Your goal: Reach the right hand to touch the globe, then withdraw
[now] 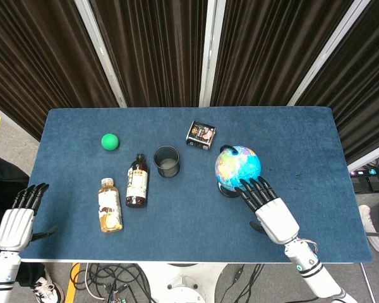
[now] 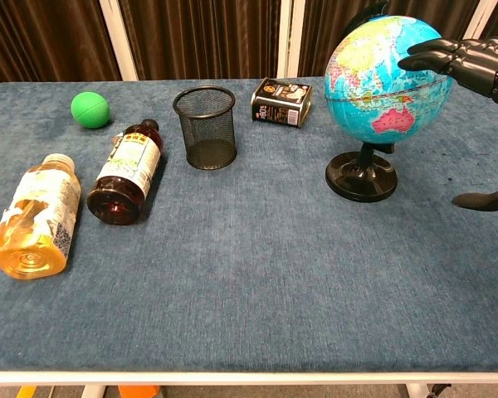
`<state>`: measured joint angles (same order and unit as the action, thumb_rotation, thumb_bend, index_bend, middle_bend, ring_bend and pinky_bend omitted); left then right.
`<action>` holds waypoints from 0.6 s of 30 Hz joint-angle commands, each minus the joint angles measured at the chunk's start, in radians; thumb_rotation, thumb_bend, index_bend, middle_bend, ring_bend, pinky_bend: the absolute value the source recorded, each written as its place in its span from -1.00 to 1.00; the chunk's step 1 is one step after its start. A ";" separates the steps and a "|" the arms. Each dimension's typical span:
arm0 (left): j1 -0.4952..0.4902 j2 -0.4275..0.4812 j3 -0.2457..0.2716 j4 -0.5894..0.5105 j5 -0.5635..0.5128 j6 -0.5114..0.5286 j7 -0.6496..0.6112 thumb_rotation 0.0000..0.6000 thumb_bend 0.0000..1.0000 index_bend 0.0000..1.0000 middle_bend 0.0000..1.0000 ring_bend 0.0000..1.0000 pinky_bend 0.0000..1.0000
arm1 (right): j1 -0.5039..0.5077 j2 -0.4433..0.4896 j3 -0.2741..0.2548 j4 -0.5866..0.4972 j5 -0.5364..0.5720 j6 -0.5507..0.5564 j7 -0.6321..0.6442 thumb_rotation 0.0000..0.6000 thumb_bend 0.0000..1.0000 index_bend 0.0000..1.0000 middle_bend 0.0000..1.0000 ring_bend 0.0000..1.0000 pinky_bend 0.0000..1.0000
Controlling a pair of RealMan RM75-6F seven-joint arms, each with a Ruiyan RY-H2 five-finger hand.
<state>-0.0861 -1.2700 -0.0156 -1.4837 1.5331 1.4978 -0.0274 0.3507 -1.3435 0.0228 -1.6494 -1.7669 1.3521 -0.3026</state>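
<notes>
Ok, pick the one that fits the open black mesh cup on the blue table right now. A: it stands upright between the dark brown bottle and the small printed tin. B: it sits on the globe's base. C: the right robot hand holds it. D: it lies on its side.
A: the black mesh cup stands upright, dark brown bottle to its left, small printed tin to its right.

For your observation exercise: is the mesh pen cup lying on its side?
No, the mesh pen cup stands upright on the table, its open rim facing up.
</notes>
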 commanded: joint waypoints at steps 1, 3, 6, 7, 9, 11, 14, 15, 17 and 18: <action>0.000 0.000 0.000 0.000 0.001 0.001 0.001 1.00 -0.85 -0.86 -0.85 -0.92 -0.78 | 0.001 0.001 0.010 0.007 0.022 -0.006 0.002 1.00 -1.00 -1.00 -1.00 -1.00 -1.00; 0.000 0.001 -0.001 -0.002 0.002 0.002 0.003 1.00 -0.85 -0.86 -0.85 -0.92 -0.78 | 0.001 0.003 0.016 0.016 0.037 -0.007 0.008 1.00 -1.00 -1.00 -1.00 -1.00 -1.00; -0.001 0.003 -0.001 -0.006 0.002 0.001 0.006 1.00 -0.85 -0.86 -0.85 -0.92 -0.78 | 0.001 0.007 0.025 0.028 0.059 -0.010 0.021 1.00 -1.00 -1.00 -1.00 -1.00 -1.00; -0.002 0.003 -0.001 -0.007 0.002 0.000 0.007 1.00 -0.85 -0.86 -0.85 -0.92 -0.78 | 0.002 0.009 0.028 0.032 0.066 -0.011 0.025 1.00 -1.00 -1.00 -1.00 -1.00 -1.00; -0.003 0.003 -0.001 -0.008 0.001 -0.003 0.010 1.00 -0.85 -0.86 -0.85 -0.92 -0.78 | 0.003 0.012 0.034 0.041 0.083 -0.015 0.037 1.00 -1.00 -1.00 -1.00 -1.00 -1.00; -0.004 0.002 -0.001 -0.009 0.001 -0.005 0.011 1.00 -0.85 -0.86 -0.85 -0.92 -0.78 | 0.004 0.015 0.043 0.051 0.103 -0.020 0.047 1.00 -1.00 -1.00 -1.00 -1.00 -1.00; -0.004 0.001 -0.001 -0.011 0.002 -0.004 0.013 1.00 -0.85 -0.86 -0.85 -0.92 -0.78 | 0.007 0.017 0.055 0.067 0.135 -0.030 0.062 1.00 -1.00 -1.00 -1.00 -1.00 -1.00; -0.004 0.001 -0.001 -0.011 0.001 -0.004 0.014 1.00 -0.85 -0.86 -0.85 -0.92 -0.78 | 0.008 0.017 0.058 0.072 0.144 -0.034 0.067 1.00 -1.00 -1.00 -1.00 -1.00 -1.00; -0.003 0.002 -0.001 -0.011 -0.001 -0.005 0.014 1.00 -0.85 -0.86 -0.85 -0.92 -0.78 | 0.009 0.018 0.065 0.086 0.165 -0.041 0.079 1.00 -1.00 -1.00 -1.00 -1.00 -1.00; -0.003 0.002 -0.001 -0.011 -0.002 -0.005 0.014 1.00 -0.85 -0.86 -0.85 -0.92 -0.78 | 0.010 0.018 0.068 0.093 0.174 -0.045 0.084 1.00 -1.00 -1.00 -1.00 -1.00 -1.00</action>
<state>-0.0889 -1.2677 -0.0165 -1.4948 1.5316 1.4928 -0.0135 0.3592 -1.3265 0.0852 -1.5653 -1.6029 1.3134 -0.2267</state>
